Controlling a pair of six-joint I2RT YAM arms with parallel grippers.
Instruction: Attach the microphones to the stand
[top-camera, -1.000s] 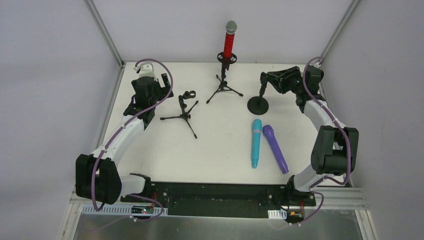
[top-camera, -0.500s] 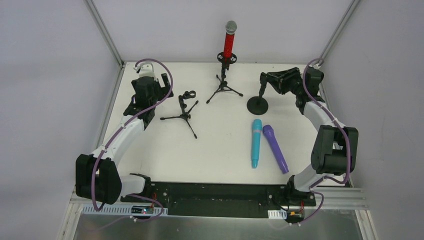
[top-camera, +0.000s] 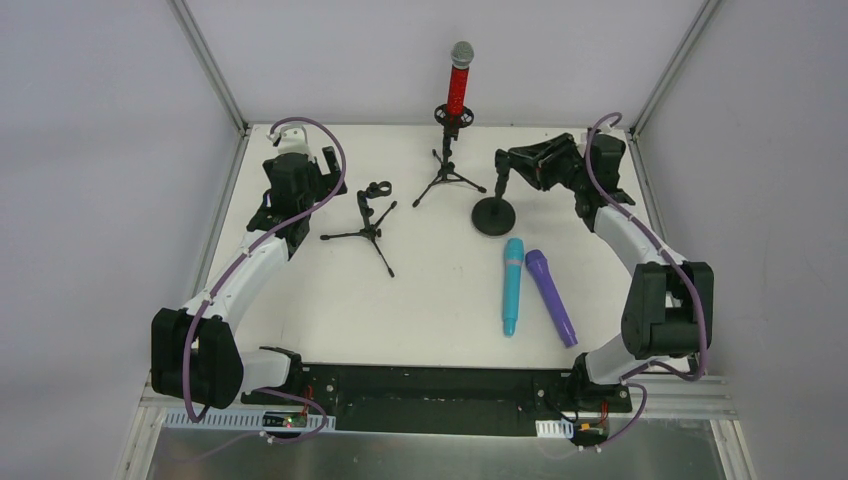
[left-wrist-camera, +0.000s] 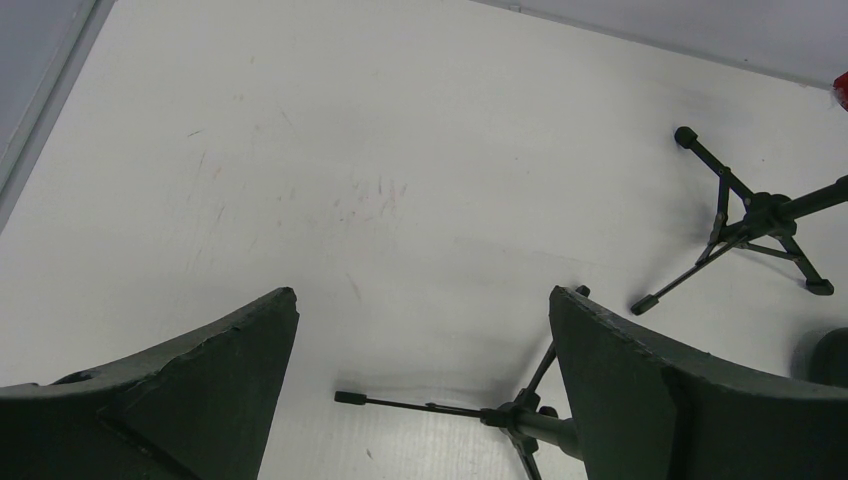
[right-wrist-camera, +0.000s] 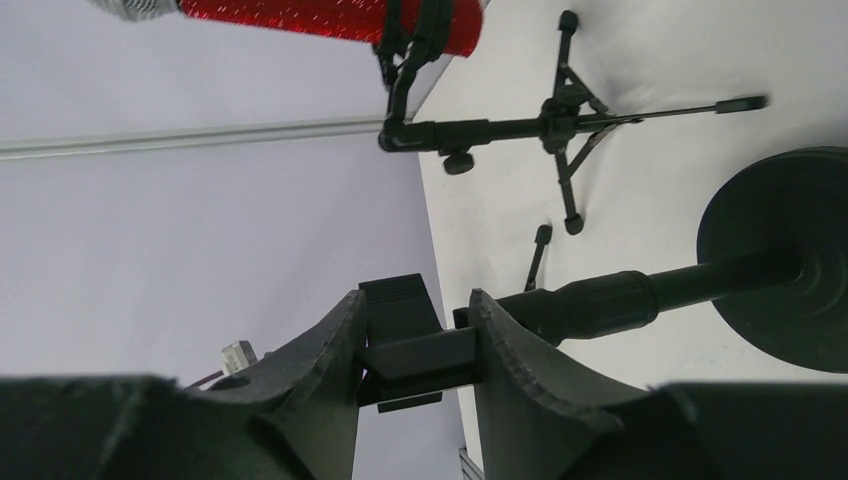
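- Left gripper (left-wrist-camera: 422, 295): fingers (left-wrist-camera: 200, 380) spread wide, nothing between them. It hovers over the left rear of the table (top-camera: 440, 300), and I see white surface and the legs of a small black tripod stand below in the gap.
- Right gripper (right-wrist-camera: 415, 340): fingers (right-wrist-camera: 520, 370) clamped on the black clip block at the top of the round-base stand (top-camera: 493, 216). In the right wrist view the stand's shaft runs from the block out to the disc foot.
- From the top camera I cannot tell whether the disc foot rests on the table or is just lifted off it. It sits between the upright tripod stand (top-camera: 447, 175) and the heads of the two loose microphones.
- Red microphone (top-camera: 460, 80): seated in the clip of the upright tripod stand at the back centre, silver mesh head up.
- Cyan microphone (top-camera: 512, 285): lying flat on the table right of centre, head towards the back, near the disc foot but apart from it.
- Purple microphone (top-camera: 551, 297): lying flat just beside the cyan one on its right, heads close, tails splayed apart. Neither is in a clip.
- Small tripod stand (top-camera: 368, 225): upright on its legs left of centre, clip end up, near the left gripper and untouched.
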